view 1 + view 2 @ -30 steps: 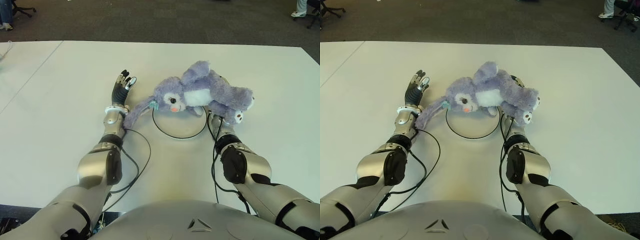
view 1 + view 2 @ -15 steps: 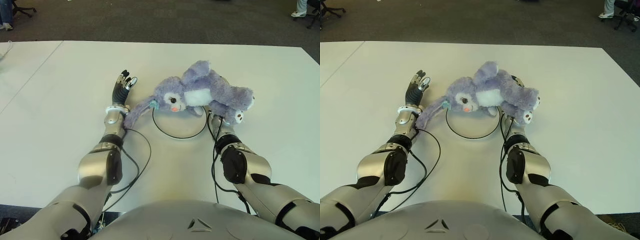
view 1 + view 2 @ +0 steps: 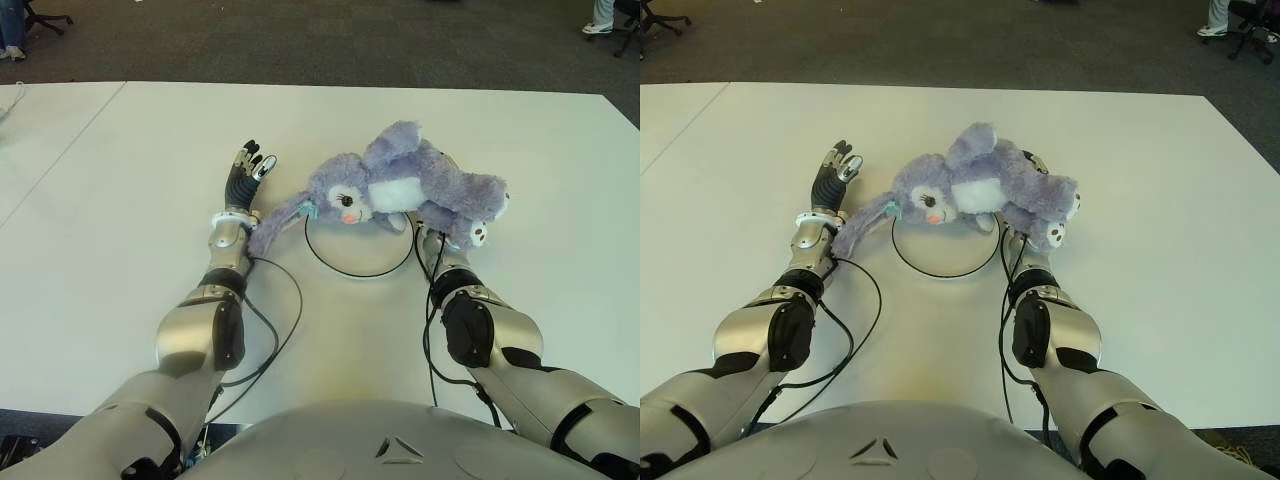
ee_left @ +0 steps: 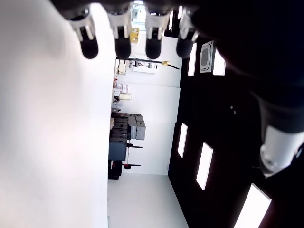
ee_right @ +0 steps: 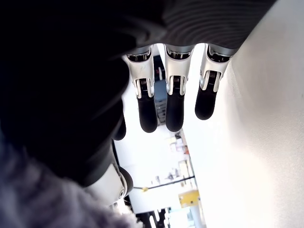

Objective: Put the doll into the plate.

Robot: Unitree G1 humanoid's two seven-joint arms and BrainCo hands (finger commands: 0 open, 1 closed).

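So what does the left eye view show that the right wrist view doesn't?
Only the left eye view shows the whole scene: the purple doll lying over the black-rimmed plate, the left hand open beside the doll's ear on its left, and both arms. Only the right wrist view shows the right hand close up, its fingers extended and holding nothing, with a room beyond. Both show the white table and some purple fur.

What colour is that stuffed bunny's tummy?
White, on a lilac-purple doll; the left eye view shows it best.
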